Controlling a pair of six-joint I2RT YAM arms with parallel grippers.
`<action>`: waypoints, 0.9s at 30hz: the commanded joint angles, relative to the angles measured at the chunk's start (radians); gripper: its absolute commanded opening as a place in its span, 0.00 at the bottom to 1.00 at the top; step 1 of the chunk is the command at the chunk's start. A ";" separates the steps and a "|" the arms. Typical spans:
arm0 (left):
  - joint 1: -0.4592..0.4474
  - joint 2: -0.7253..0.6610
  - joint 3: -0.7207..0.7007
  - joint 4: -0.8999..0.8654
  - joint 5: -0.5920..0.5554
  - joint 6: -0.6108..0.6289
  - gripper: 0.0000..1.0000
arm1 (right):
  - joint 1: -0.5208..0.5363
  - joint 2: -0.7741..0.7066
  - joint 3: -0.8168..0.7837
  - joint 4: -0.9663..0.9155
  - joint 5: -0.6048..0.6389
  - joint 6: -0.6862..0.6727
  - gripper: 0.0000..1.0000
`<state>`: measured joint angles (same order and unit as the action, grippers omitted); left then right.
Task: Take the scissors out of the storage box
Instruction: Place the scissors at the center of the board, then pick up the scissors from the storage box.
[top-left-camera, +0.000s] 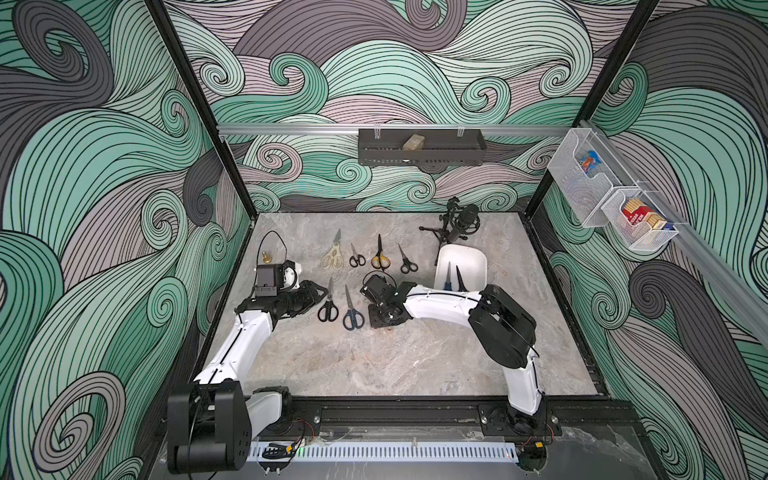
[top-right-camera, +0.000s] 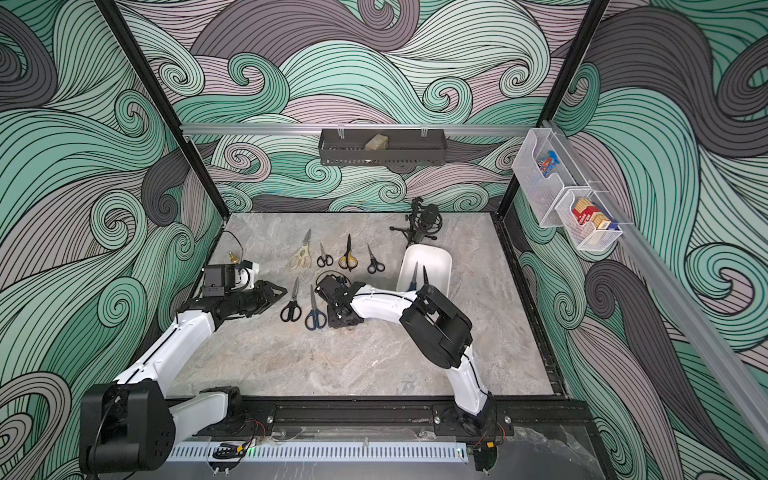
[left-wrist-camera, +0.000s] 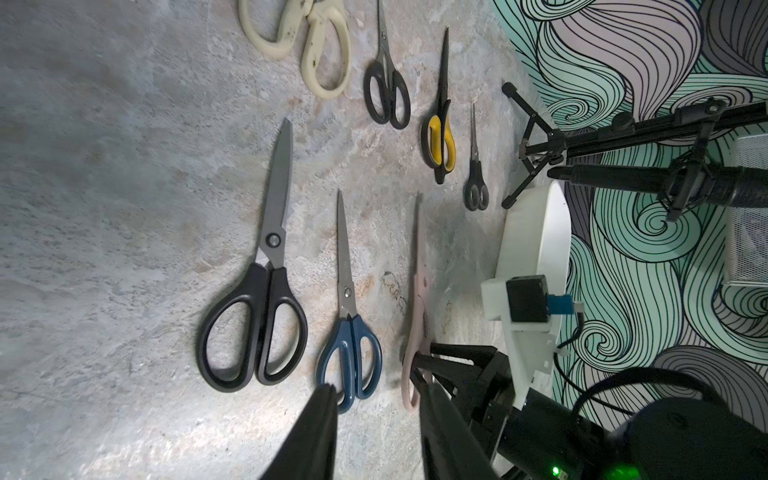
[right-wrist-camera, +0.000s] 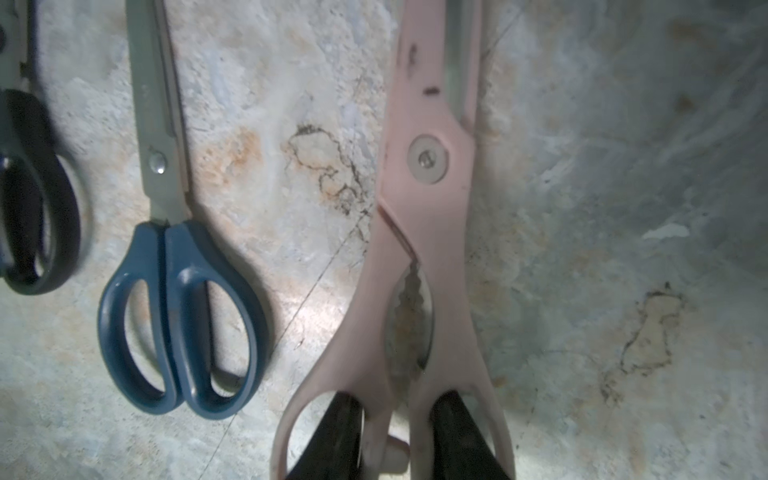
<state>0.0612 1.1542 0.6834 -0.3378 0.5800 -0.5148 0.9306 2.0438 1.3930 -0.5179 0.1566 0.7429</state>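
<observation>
The white storage box (top-left-camera: 461, 259) stands at the right back of the table, and two scissors (top-left-camera: 449, 277) stick up inside it. Several pairs lie on the table: cream (top-left-camera: 331, 253), small black (top-left-camera: 356, 257), yellow-black (top-left-camera: 380, 255), another small black (top-left-camera: 408, 262), large black (top-left-camera: 328, 305) and blue (top-left-camera: 352, 311). Pink scissors (right-wrist-camera: 424, 199) are held tilted beside the blue pair. My right gripper (right-wrist-camera: 397, 415) has a finger in each handle loop and pinches the inner handle bars. In both top views the right wrist hides the pink pair. My left gripper (left-wrist-camera: 376, 399) hovers open and holds nothing, left of the large black pair.
A black microphone on a tripod (top-left-camera: 457, 220) stands just behind the box. A long black perforated tray (top-left-camera: 422, 147) hangs on the back wall. White wire baskets (top-left-camera: 590, 178) hang on the right wall. A small brass object (top-left-camera: 266, 257) sits at the table's left edge.
</observation>
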 joint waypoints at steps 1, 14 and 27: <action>0.009 -0.002 0.005 -0.017 -0.009 0.019 0.37 | -0.009 0.025 0.013 -0.010 0.017 0.000 0.37; 0.009 -0.010 0.024 -0.030 0.019 0.020 0.37 | -0.054 -0.116 0.045 -0.011 0.014 -0.046 0.40; -0.023 0.009 0.054 -0.041 0.056 -0.002 0.37 | -0.298 -0.361 -0.041 -0.013 -0.070 -0.185 0.43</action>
<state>0.0540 1.1561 0.6895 -0.3630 0.6132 -0.5152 0.6891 1.6962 1.3891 -0.5110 0.1169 0.6209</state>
